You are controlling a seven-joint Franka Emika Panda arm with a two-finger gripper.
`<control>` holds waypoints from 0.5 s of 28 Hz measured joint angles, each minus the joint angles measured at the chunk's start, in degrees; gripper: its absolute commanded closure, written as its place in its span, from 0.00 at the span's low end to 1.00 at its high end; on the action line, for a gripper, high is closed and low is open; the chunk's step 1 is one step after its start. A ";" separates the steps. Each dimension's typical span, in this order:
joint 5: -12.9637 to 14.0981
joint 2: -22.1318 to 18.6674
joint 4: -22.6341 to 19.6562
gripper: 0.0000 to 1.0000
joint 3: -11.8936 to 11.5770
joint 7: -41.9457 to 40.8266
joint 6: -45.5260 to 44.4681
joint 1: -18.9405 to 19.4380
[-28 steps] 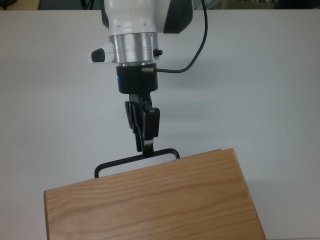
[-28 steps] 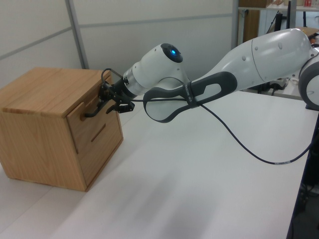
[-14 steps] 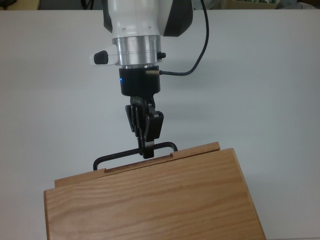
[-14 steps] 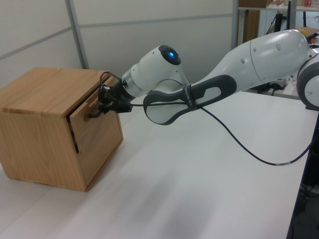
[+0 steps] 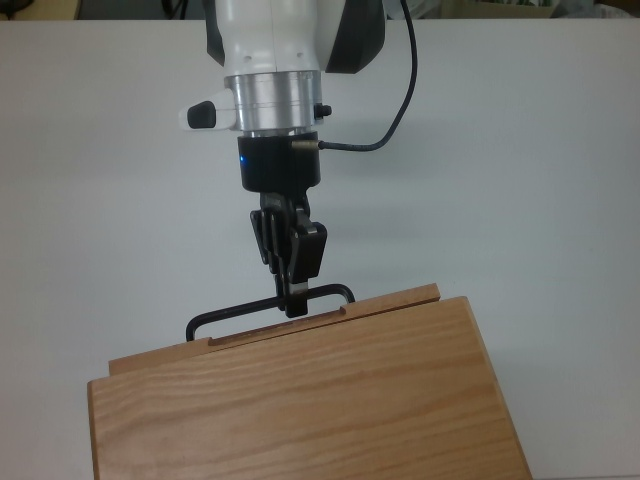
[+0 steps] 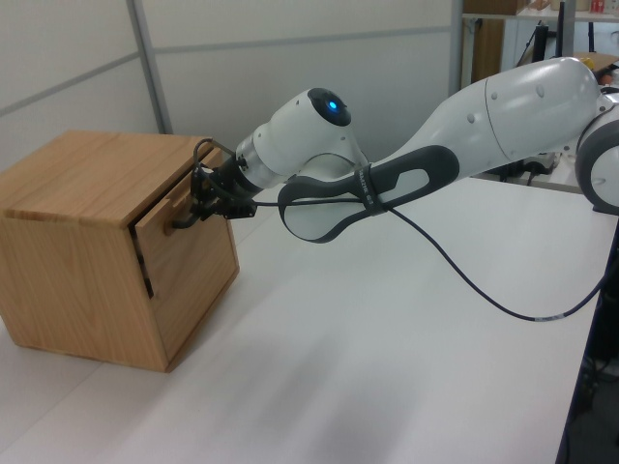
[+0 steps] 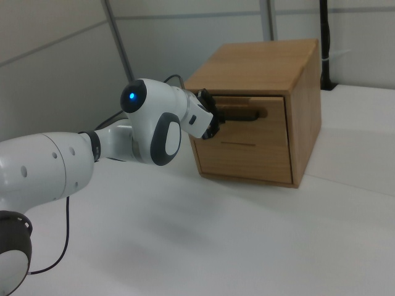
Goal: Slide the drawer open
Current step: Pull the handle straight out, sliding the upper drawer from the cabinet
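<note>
Hand (image 5: pixel 294 300) pinched the black handle (image 5: pixel 235 317) at lower centre of the top view; drawer (image 5: pixel 330 308), slightly open, lay just below it, its handle running crosswise.

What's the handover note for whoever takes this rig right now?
Gripper: shut on the handle, gripping a little right of the bar's middle in the top view.
Drawer: upper one in the wooden cabinet, pulled out a little; in the top view its front edge shows just past the cabinet top. A dark gap shows beside the drawer front in the left view.
Done: handle grasped, drawer started.
Left: keep pulling straight out from the cabinet until it is open, then release. The white table in front looks free for the pull.
</note>
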 measured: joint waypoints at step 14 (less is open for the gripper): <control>-0.28 -5.21 0.04 1.00 0.01 -0.15 -16.67 0.00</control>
